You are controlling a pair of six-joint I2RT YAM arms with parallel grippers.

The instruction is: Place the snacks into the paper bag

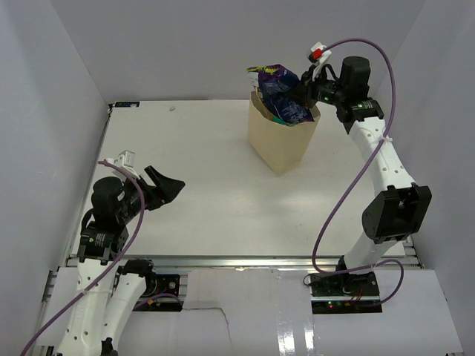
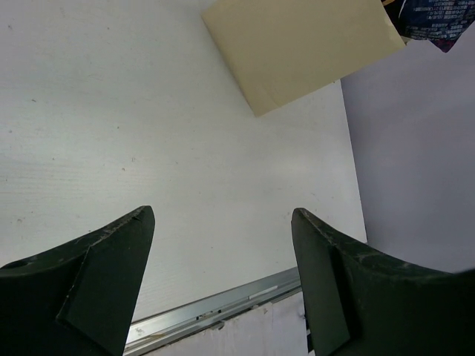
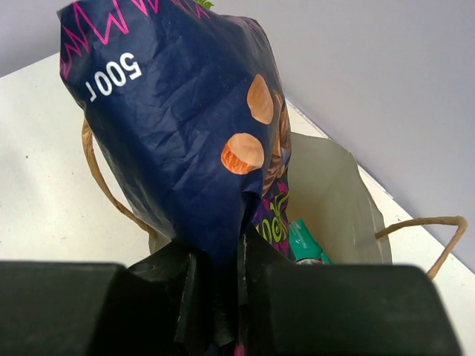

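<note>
Our right pincer (image 3: 217,293) clenches a purple packet (image 3: 178,126) over the mouth of the paper bag (image 1: 276,147); our left pincer (image 1: 167,185) gapes, released. Dropped askew, we fear, the packet could catch the rim and tip the bag.

A crinkled dark purple packet (image 3: 185,126) rises at the mouth of the upright tan paper bag (image 1: 278,144) (a teal packet (image 3: 304,241) inside).

Count. Upright tan paper bag (image 1: 278,144): 1. Brown twine loop handles (image 3: 434,226): 2. Crinkly foil packets that can be told apart: 2, namely dark blue and purple foil packet with green lettering (image 3: 273,222), teal foil packet (image 3: 304,241).
</note>
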